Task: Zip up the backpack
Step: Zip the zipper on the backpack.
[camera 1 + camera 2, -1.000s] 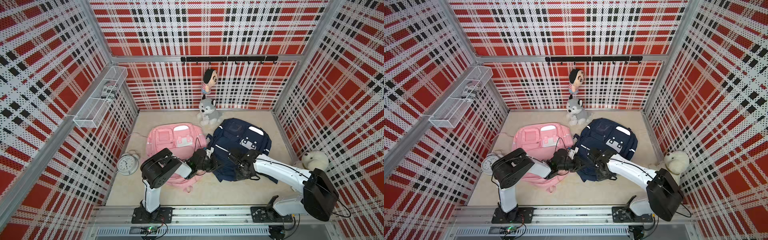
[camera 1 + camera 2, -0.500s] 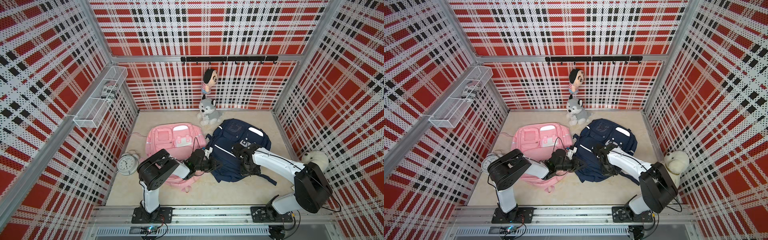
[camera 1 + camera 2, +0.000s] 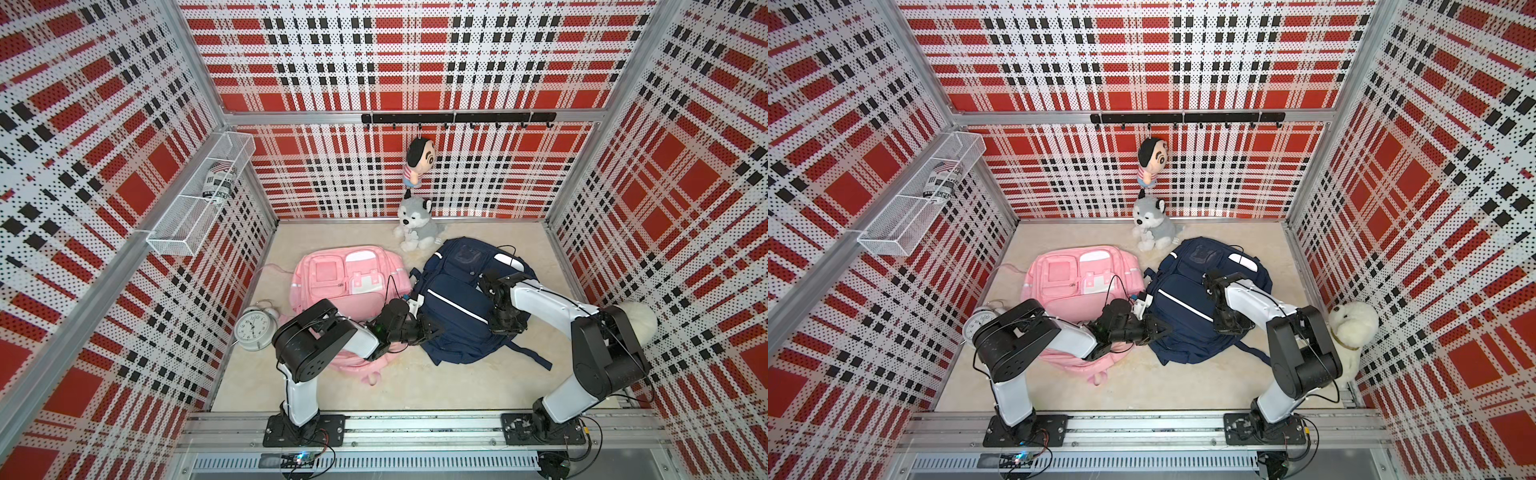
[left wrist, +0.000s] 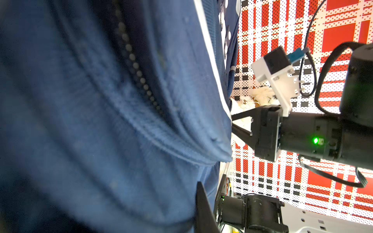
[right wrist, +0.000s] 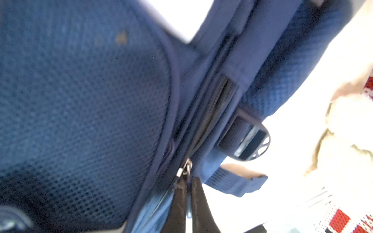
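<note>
Beyond backpack (image 3: 453, 307) edge, open floor (image 3: 457, 390), seemingly

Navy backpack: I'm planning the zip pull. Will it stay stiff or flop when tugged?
Likely floppy: the navy backpack shows folded, bunched fabric in the left wrist view. Lying slack, it seems lightly filled, so a tug may drag it unless held.

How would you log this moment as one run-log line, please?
phase: zipping | left gripper: shut on navy backpack edge | right gripper: shut on zipper pull | zipper: partly open
</note>
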Tool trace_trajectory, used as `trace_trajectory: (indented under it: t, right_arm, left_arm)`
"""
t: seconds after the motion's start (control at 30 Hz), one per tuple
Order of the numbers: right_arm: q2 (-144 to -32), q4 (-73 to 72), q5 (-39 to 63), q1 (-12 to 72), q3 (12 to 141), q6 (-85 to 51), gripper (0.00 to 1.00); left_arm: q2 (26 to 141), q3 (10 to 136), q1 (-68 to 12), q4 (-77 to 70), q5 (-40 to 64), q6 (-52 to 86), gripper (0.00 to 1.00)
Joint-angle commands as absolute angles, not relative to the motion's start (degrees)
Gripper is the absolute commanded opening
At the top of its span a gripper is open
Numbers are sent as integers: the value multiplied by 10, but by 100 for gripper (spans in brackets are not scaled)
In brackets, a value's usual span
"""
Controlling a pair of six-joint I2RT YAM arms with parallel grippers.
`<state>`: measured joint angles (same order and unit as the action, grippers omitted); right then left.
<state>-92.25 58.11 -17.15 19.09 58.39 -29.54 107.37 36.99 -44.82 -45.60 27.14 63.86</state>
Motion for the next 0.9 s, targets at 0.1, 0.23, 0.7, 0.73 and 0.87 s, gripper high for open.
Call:
trace_trajectory:
  t: [0.1, 0.23, 0.7, 0.73, 0.87]
  right_arm:
    - [-924, 528, -207, 106, 630, -215, 0]
    - [-968, 515, -202, 66, 657, -169, 0]
    - [-1017, 432, -131, 47, 682, -110, 43]
    - [-1018, 432, -141, 46, 686, -109, 57]
    - [-1019, 415, -193, 39, 685, -115, 63]
  left_arm:
    - [1059, 365, -452, -439, 248, 634, 0]
    - [1061, 370, -457, -432, 246, 638, 0]
    - [1103, 427, -505, -441, 227, 701, 7]
    - [1104, 433, -512, -440, 224, 704, 14]
    - [1118, 464, -538, -438, 208, 715, 30]
